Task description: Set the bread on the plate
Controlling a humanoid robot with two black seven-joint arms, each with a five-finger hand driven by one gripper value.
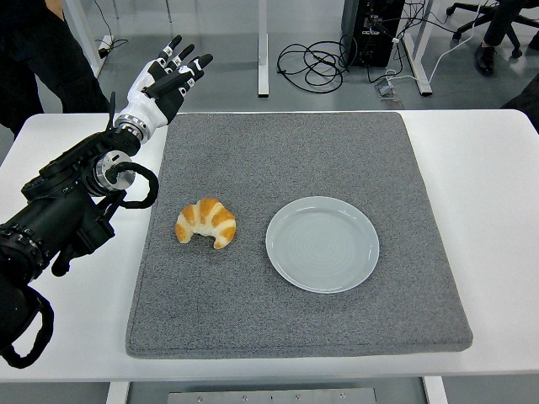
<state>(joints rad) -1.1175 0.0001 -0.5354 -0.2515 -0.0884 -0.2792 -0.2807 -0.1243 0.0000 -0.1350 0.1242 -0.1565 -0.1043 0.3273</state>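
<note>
One view only, the head view: a golden-brown crescent-shaped croissant [206,222] lies on the grey felt mat [295,151] covering the white table [488,168], just beside and at 9 o'clock of the round pale-blue ceramic plate [322,244], not touching it. Left hand [168,80], white-and-black with five fingers, is raised at 11 o'clock of the croissant, well apart from it, over the mat's far left corner, fingers spread and holding nothing.
</note>
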